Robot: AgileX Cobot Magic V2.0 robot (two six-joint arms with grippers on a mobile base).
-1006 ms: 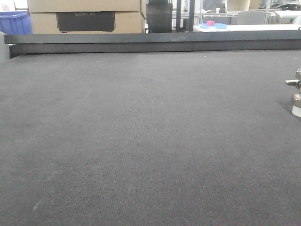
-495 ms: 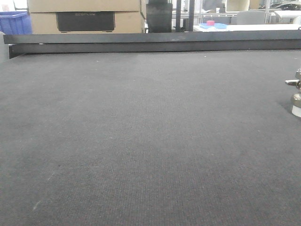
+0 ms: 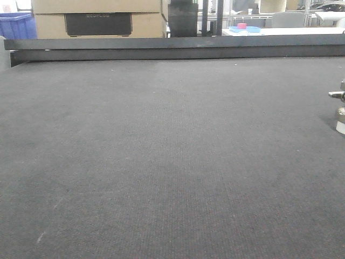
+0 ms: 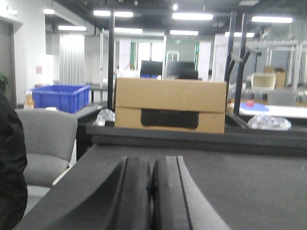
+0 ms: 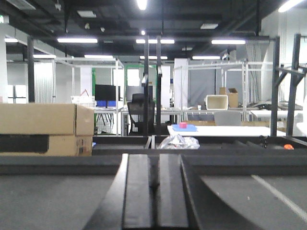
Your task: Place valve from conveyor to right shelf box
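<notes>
Both my left fingers (image 4: 136,196) and right fingers (image 5: 139,191) are pressed together. One tiny valve (image 3: 340,110) stands on the grey counter (image 3: 161,162). Writing on the brown box (image 3: 97,19) is too blurry.

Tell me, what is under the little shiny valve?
The valve stands on its white base, right on the dark grey conveyor. Nothing else shows under it. The picture's edge cuts off its right side, so that part is hidden.

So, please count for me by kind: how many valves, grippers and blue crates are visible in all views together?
valve: 1
grippers: 2, the left gripper and the right gripper, both shut
blue crate: 1
Total: 4
</notes>
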